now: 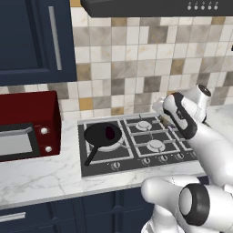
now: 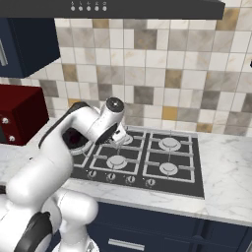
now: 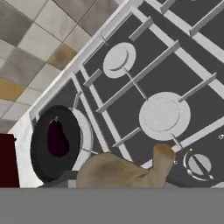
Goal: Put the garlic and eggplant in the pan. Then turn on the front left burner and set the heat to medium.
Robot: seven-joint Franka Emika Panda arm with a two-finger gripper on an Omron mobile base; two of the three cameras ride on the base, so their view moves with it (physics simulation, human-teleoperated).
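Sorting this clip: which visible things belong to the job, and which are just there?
Job: pan, eggplant in it, front left burner beneath and its knob, garlic at the gripper.

Bystanders: microwave, other burners and their knobs, hood.

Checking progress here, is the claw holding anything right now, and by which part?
A tan garlic bulb sits at the claw, apparently carried; the fingertips are hidden, so the exact hold cannot be told.

White marble counter (image 1: 41, 175) runs under the tiled wall. A black gas cooktop (image 1: 136, 141) is set into it, knobs along the front edge. The pan (image 1: 102, 135) sits on the front left burner (image 3: 84, 135), handle pointing toward the front. A dark red microwave (image 1: 27, 127) stands left of the cooktop.
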